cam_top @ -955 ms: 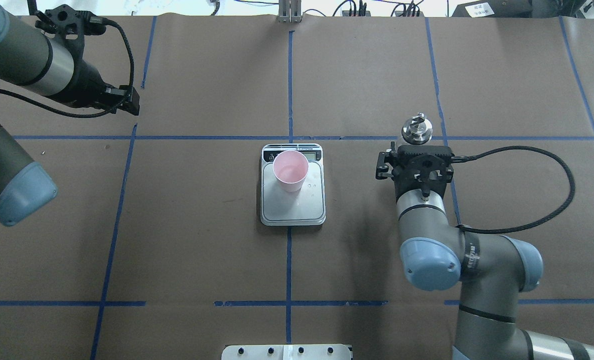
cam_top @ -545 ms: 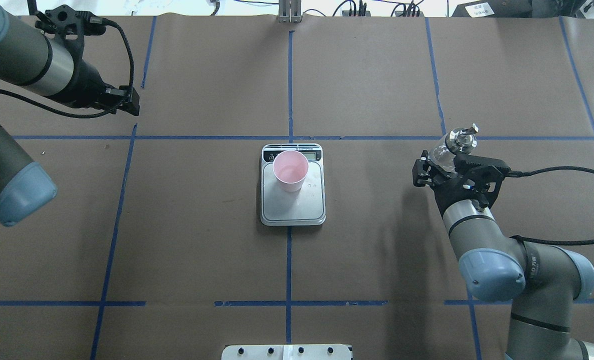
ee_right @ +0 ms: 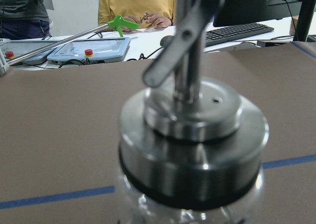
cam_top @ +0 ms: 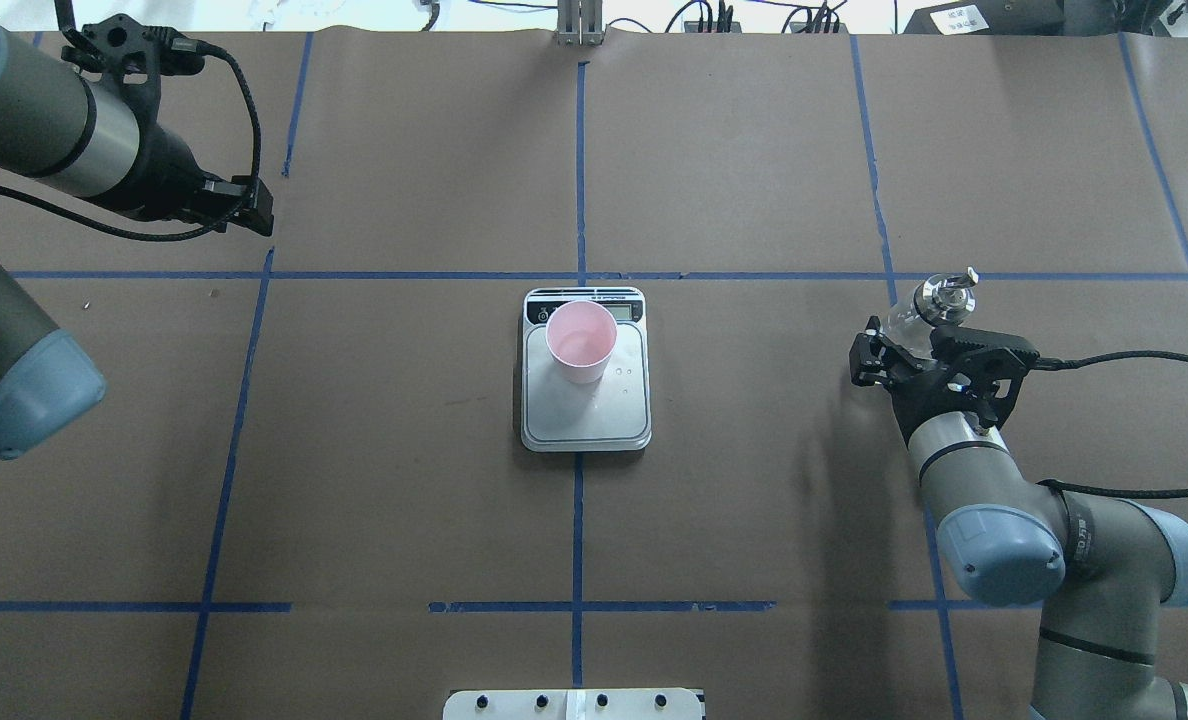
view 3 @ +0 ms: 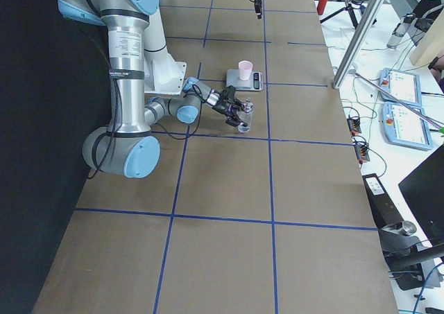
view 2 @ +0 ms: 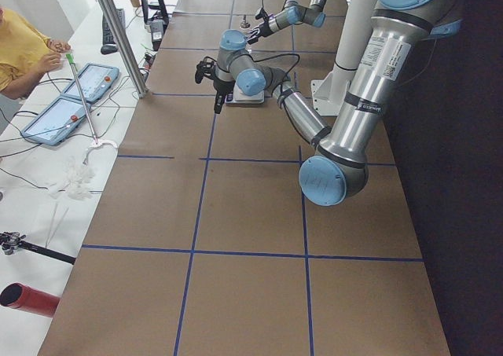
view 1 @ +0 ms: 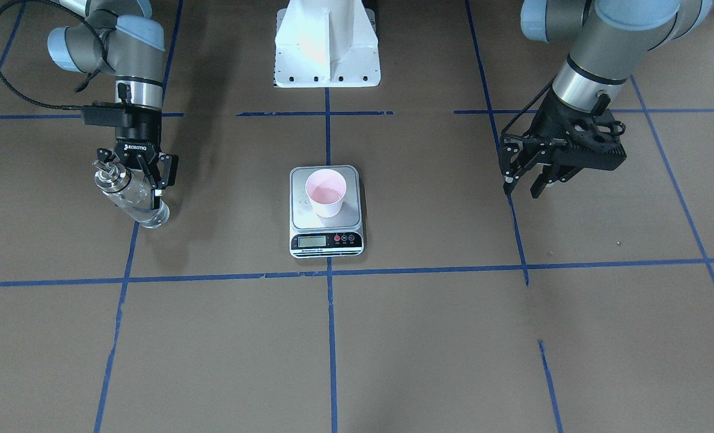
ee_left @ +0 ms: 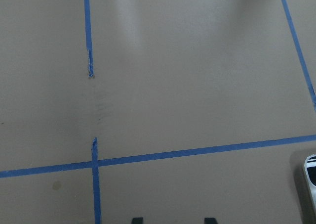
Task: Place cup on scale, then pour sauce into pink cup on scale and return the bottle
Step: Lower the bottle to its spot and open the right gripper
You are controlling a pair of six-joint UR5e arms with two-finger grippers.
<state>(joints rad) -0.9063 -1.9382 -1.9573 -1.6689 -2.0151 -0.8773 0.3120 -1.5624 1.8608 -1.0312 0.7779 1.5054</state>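
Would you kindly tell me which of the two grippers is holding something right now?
The right gripper: it is closed on the tilted glass bottle. The left gripper hangs open and empty.

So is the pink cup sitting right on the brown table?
No, the cup stands upright on the silver platform of the scale, not on the brown tabletop.

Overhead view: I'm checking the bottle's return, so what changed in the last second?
The right gripper, shut on the bottle, swung it farther right, away from the scale, and tilted it. The cup and scale stayed put; the open left gripper barely shifted.
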